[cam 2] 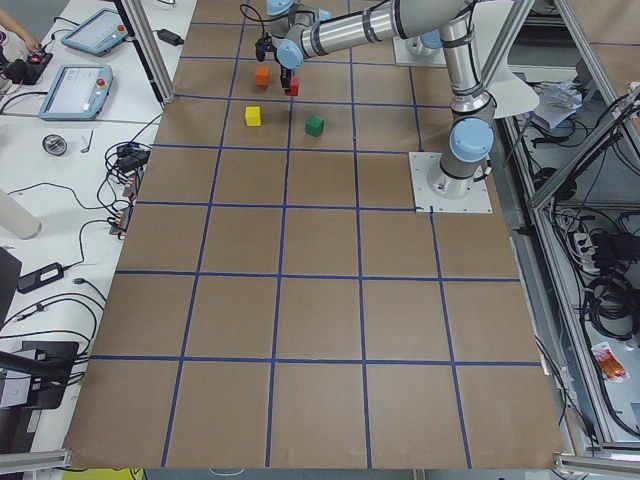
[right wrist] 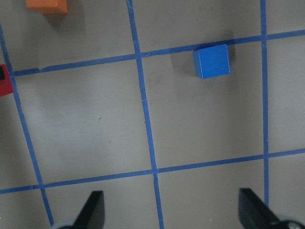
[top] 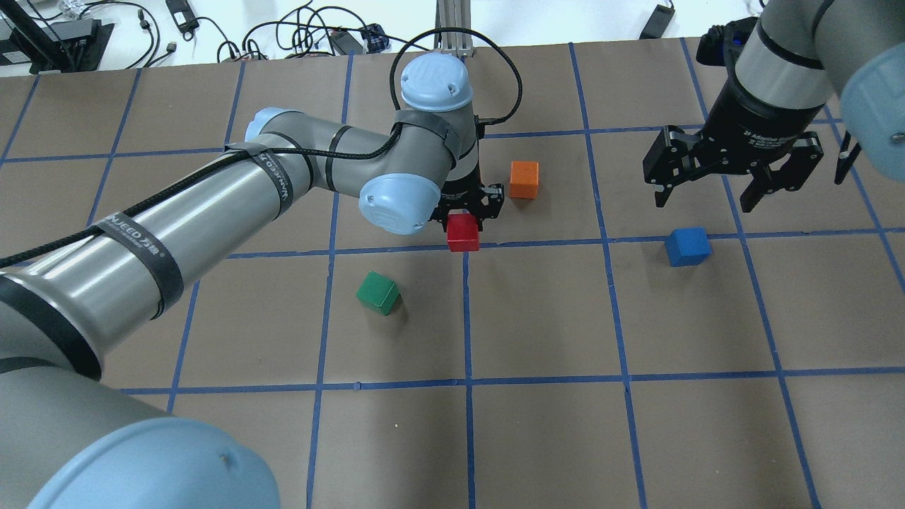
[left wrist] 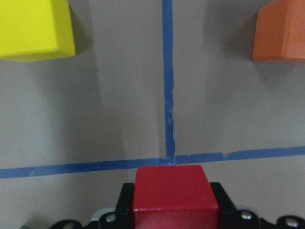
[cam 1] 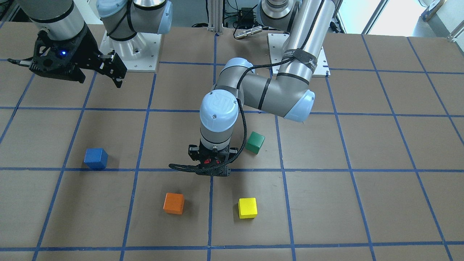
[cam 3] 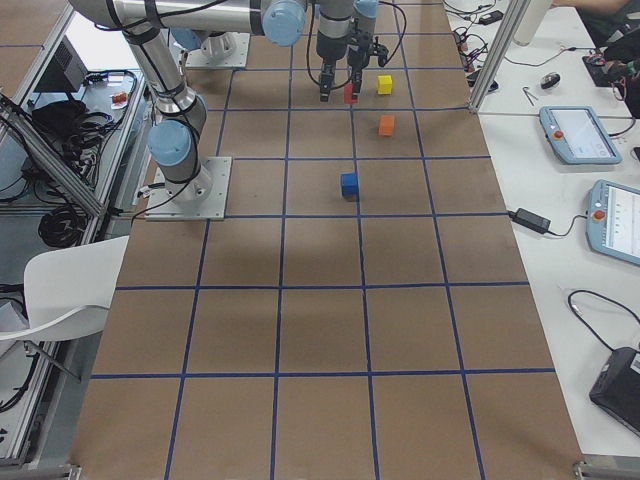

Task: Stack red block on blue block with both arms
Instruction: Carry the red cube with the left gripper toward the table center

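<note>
The red block (top: 463, 233) sits between the fingers of my left gripper (top: 469, 211), which is shut on it low over a blue tape crossing near the table's middle. It fills the bottom of the left wrist view (left wrist: 174, 196). It does not touch the table. The blue block (top: 687, 246) lies alone on the table, to the right in the overhead view. My right gripper (top: 701, 201) hangs open and empty above the table, just beyond the blue block. The right wrist view shows the blue block (right wrist: 212, 61) ahead of its spread fingers (right wrist: 93, 210).
An orange block (top: 524, 179) lies just beyond the left gripper. A green block (top: 378, 293) lies nearer the robot, to the left. A yellow block (cam 1: 247, 207) lies near the orange block (cam 1: 173, 203) on the operators' side. Brown table with blue tape grid (top: 608, 311).
</note>
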Tool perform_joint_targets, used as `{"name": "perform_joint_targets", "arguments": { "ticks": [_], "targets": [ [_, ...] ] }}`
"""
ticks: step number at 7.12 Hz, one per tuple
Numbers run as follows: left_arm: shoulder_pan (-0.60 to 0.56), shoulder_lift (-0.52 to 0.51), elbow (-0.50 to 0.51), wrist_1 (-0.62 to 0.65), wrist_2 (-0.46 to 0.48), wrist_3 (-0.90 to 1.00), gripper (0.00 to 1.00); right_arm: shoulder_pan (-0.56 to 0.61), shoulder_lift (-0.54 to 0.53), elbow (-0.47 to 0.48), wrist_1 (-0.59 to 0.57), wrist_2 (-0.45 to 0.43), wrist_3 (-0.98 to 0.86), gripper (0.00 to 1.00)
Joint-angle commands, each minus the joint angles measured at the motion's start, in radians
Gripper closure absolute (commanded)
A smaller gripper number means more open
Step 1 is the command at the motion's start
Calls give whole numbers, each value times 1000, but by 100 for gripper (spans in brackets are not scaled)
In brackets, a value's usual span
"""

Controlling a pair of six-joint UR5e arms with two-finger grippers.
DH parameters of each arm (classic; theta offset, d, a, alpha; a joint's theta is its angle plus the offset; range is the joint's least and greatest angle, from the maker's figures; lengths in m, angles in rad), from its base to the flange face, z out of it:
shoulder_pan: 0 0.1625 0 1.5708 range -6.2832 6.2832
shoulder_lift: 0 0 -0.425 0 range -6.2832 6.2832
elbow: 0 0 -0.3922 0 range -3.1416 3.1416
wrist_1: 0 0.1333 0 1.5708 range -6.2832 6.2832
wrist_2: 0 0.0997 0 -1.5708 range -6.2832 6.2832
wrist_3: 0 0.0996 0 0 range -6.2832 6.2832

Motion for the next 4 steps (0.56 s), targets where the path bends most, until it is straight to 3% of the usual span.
{"name": "perform_joint_targets", "arguments": {
  "ticks": [1, 2, 4],
  "targets": [
    [-8, -37, 2, 14, 3, -19, 81, -2, 5, 4, -16, -2, -6, 0],
    [-8, -40, -3, 19, 3, -22, 1, -4, 18, 6, -7, -1, -6, 0],
    [4, -19, 15, 5, -2, -2, 0, -5, 18, 6, -24, -1, 10, 0]
  ]
}}
